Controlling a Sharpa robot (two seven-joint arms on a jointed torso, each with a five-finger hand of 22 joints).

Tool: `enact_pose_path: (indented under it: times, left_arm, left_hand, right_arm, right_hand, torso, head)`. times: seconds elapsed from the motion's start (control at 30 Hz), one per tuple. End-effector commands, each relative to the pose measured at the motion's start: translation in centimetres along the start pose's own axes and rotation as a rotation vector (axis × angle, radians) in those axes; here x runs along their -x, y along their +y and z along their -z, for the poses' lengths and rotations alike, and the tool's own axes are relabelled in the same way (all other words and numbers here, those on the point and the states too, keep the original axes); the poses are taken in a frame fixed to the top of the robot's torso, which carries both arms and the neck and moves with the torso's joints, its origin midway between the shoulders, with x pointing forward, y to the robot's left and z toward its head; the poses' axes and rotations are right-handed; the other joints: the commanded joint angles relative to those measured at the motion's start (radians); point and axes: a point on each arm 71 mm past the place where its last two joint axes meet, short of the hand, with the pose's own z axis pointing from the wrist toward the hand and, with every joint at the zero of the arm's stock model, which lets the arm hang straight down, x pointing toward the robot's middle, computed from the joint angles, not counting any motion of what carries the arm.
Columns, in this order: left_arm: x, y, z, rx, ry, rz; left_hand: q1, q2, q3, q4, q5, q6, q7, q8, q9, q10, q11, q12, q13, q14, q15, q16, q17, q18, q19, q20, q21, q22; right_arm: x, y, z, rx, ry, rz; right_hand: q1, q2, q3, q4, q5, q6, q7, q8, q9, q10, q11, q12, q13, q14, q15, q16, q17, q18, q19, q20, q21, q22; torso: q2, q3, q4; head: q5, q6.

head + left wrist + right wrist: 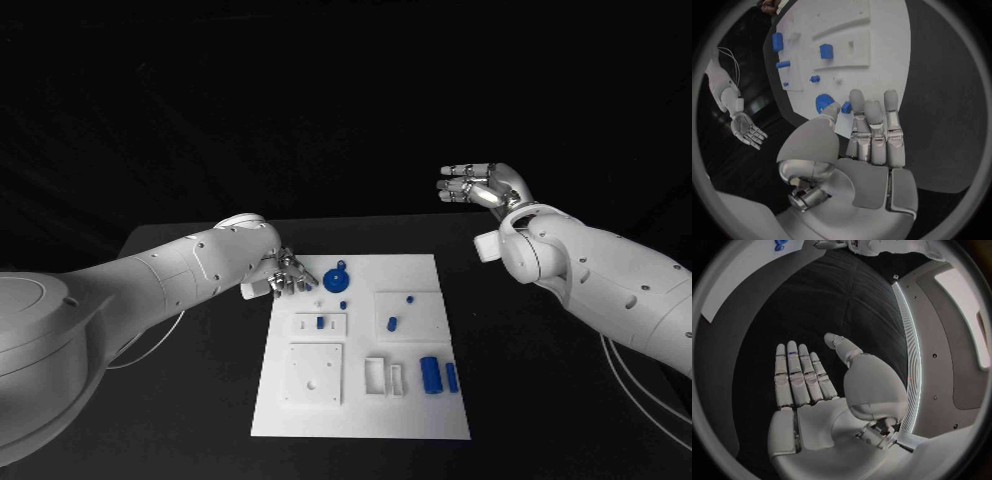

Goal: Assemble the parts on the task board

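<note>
The white task board (pixel 361 400) lies in the middle of the black table. My left hand (pixel 284 274) is at its far left corner, and there a small blue part (pixel 846 106) sits just by the fingertips, not yet held (pixel 856 100). Beside it on the board lies a round blue part (pixel 336 280). Two blue cylinders (pixel 430 373) lie near the board's right edge, and small blue pieces (pixel 394 324) stand in the raised blocks. My right hand (pixel 483 186) hangs high beyond the board's far right, palm flat, fingers side by side, holding nothing; its palm (pixel 807 382) is bare.
Raised white blocks and slots (pixel 316 374) cover the board's near half. Bare black table (pixel 173 400) surrounds the board on both sides. My left forearm (pixel 159 275) reaches over the table's left part.
</note>
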Motion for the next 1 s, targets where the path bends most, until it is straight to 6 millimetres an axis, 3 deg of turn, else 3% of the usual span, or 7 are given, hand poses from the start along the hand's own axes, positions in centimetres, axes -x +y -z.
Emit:
enact_pose_path:
  times: [0.03, 1.0]
  left_arm:
    - [-0.09, -0.29, -0.01, -0.020, 0.004, 0.012]
    - [0.05, -0.11, 0.01, -0.027, -0.005, 0.038]
  left_hand:
    - [0.000, 0.013, -0.002, -0.006, 0.004, -0.007, 0.001, -0.004, -0.001, -0.007, 0.001, 0.004, -0.001, -0.010, 0.000, 0.004, -0.001, -0.008, -0.008, 0.002, -0.005, 0.017]
    - [0.051, 0.049, 0.028, -0.071, 0.007, 0.001, -0.007, 0.006, 0.001, -0.002, -0.003, 0.004, -0.002, -0.007, -0.003, 0.007, -0.001, -0.008, -0.006, 0.000, -0.005, 0.018]
  right_arm:
    - [-0.07, 0.06, -0.03, 0.007, 0.005, 0.001]
    - [-0.42, -0.14, -0.20, -0.002, 0.015, -0.003]
  right_hand:
    - [0.001, -0.007, -0.003, 0.003, 0.006, -0.005, 0.000, -0.001, -0.001, -0.006, 0.003, -0.003, -0.001, -0.007, 0.002, -0.003, -0.001, -0.005, -0.006, -0.003, 0.000, 0.000]
    - [-0.001, -0.006, -0.004, 0.004, 0.006, -0.008, 0.000, -0.001, -0.001, -0.006, 0.003, -0.003, -0.001, -0.008, 0.003, -0.003, -0.001, -0.005, -0.007, -0.003, 0.000, 0.000]
  torso:
    - [-0.001, 0.0003, 0.0004]
    - [0.000, 0.0002, 0.0001]
  head:
    - [0.000, 0.000]
    - [0.000, -0.001]
